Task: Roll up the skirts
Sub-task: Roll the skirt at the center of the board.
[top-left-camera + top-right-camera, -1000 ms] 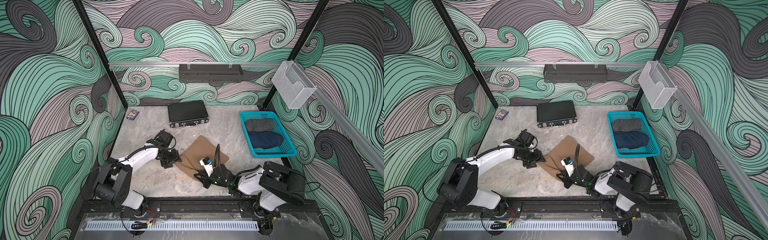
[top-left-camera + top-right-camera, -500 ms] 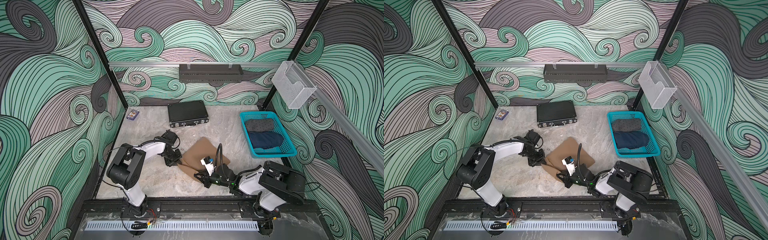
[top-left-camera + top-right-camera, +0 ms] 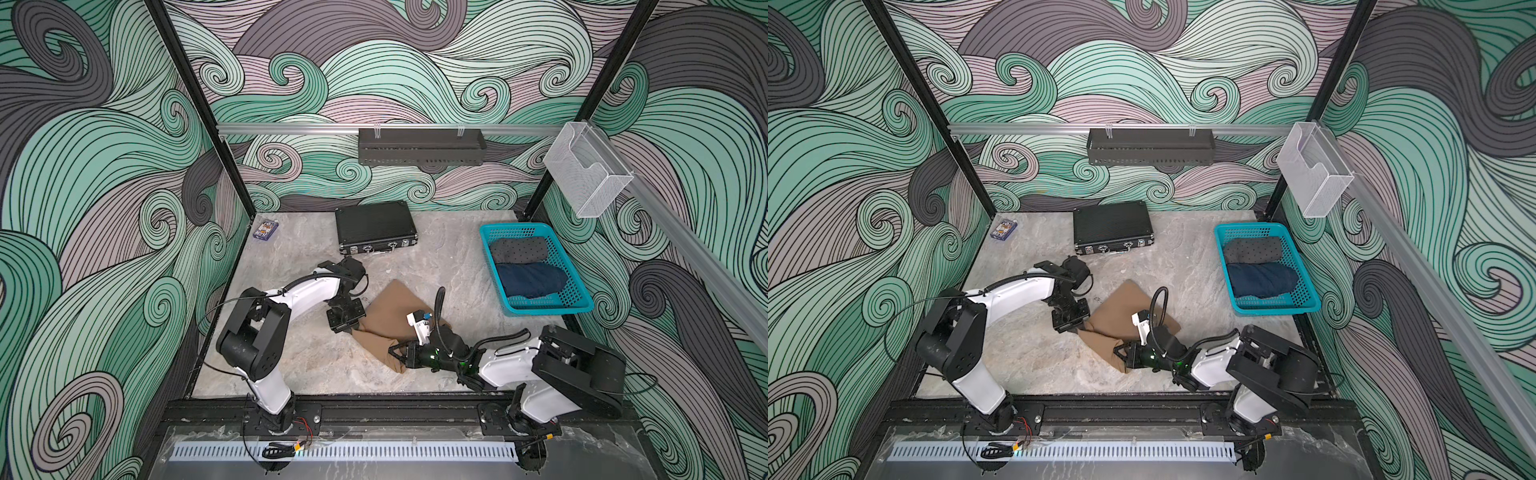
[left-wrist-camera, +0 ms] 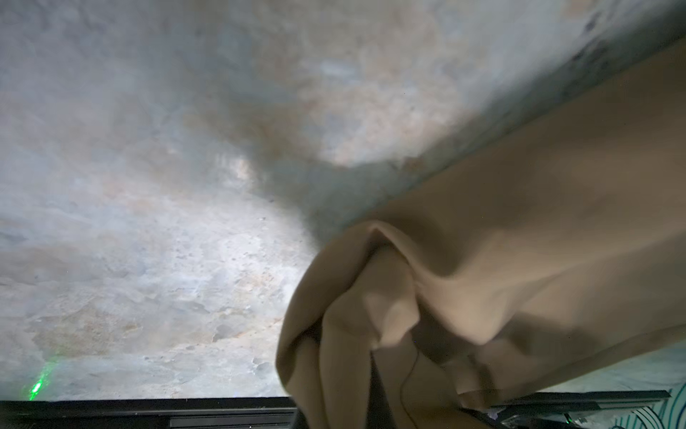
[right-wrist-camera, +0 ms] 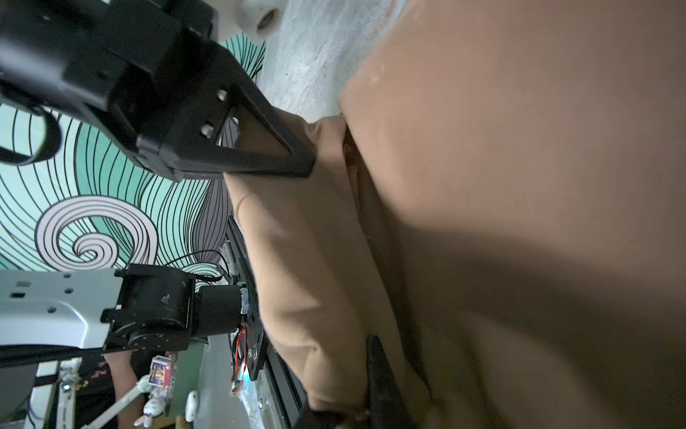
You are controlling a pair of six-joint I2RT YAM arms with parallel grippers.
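Observation:
The tan-brown skirt (image 3: 390,309) (image 3: 1117,311) lies partly folded on the marble table, front of centre. My left gripper (image 3: 353,329) (image 3: 1079,329) is shut on the skirt's left corner. In the left wrist view, bunched tan cloth (image 4: 464,267) hides the jaws. My right gripper (image 3: 395,354) (image 3: 1120,354) is shut on the skirt's near edge. In the right wrist view, tan cloth (image 5: 501,185) wraps over one dark finger (image 5: 378,375), and the left gripper (image 5: 310,165) pinches the fold. The grey dotted skirt (image 3: 517,249) and the blue denim skirt (image 3: 530,280) lie rolled in the teal basket (image 3: 521,227).
A black hard case (image 3: 376,226) lies at the back centre and a small card box (image 3: 266,230) at the back left. A black shelf (image 3: 422,145) hangs on the rear wall. A clear mesh bin (image 3: 586,174) hangs on the right rail.
My left gripper has moved right to the tan skirt's left corner and shut on it. The right gripper has stayed where it was, shut on the skirt.

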